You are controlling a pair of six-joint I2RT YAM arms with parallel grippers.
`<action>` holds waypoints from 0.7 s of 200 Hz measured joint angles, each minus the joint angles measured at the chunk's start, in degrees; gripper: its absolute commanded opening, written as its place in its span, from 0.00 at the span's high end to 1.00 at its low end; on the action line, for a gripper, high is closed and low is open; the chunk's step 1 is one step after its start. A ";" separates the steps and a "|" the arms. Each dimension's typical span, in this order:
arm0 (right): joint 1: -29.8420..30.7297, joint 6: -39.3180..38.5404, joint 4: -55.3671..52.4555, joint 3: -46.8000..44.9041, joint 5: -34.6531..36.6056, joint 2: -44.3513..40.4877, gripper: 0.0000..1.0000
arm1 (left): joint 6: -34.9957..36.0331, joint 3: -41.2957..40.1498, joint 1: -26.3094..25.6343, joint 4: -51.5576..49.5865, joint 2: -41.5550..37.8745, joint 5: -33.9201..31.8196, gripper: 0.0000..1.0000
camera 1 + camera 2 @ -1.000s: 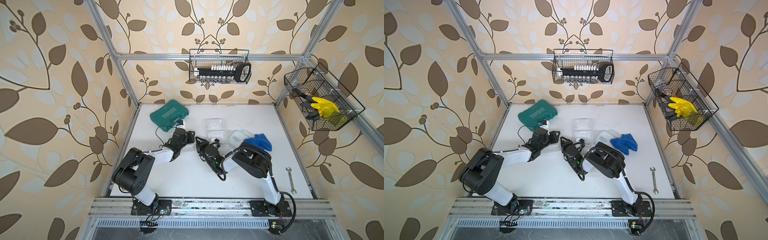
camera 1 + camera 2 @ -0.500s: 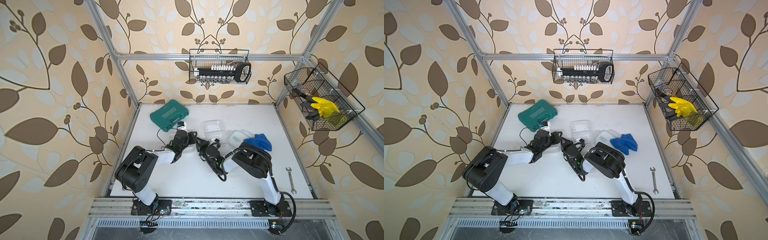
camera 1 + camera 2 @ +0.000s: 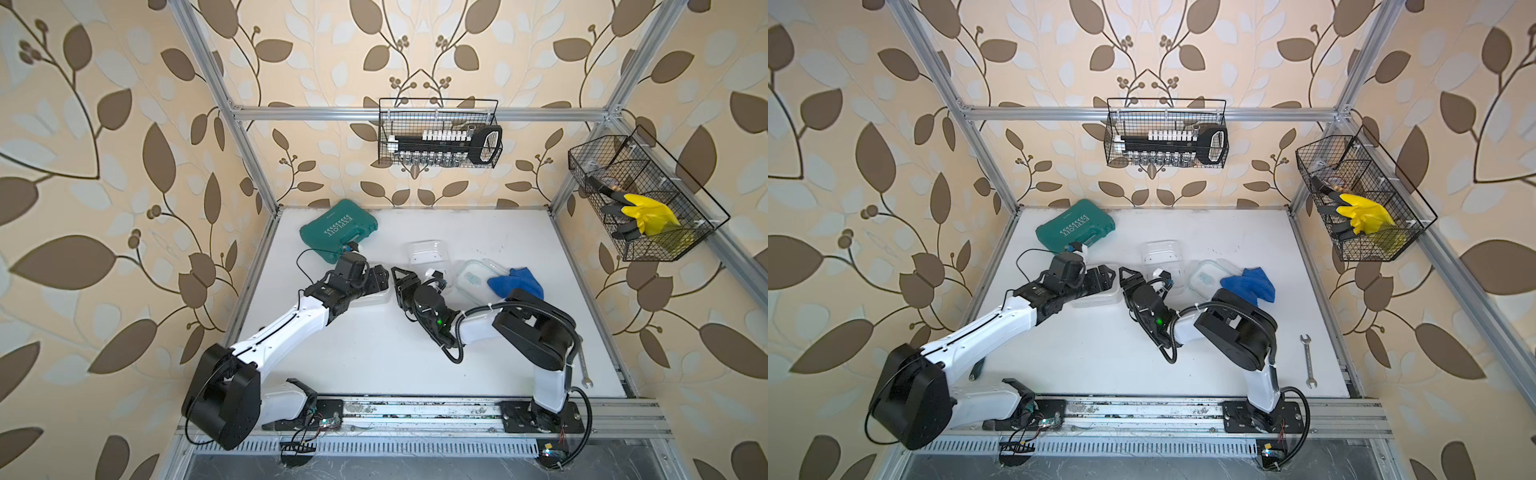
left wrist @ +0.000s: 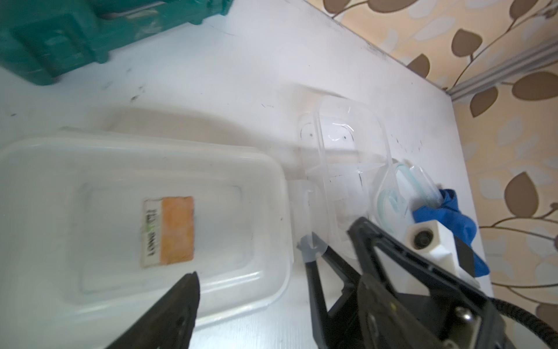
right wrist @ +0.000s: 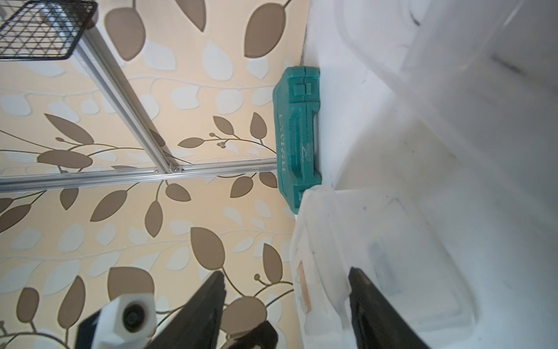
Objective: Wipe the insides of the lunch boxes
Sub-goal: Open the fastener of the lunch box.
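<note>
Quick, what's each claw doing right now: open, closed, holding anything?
Left claw: open, above the labelled lunch box, gripping nothing.
Right claw: open, beside the same box, gripping nothing.

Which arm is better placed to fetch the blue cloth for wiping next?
Right, probably. The blue cloth lies on that arm's side, by its elbow, and the right gripper is open. The left gripper, over the labelled lunch box, would have to reach across the right arm.
</note>
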 measured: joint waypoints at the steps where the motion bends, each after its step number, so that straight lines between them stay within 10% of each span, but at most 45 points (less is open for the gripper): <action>1: -0.02 -0.11 -0.20 0.00 0.00 -0.20 0.30 | 0.20 0.02 0.50 -0.35 -0.37 0.09 0.08; 49: -0.26 -6.25 -22.03 4.04 -0.07 -12.35 0.26 | 0.28 -2.32 18.84 -6.88 -5.07 2.86 0.01; 140: -0.63 -33.11 -44.04 26.23 -6.78 -5.29 0.28 | -3.85 -9.03 20.15 4.96 7.63 18.47 0.08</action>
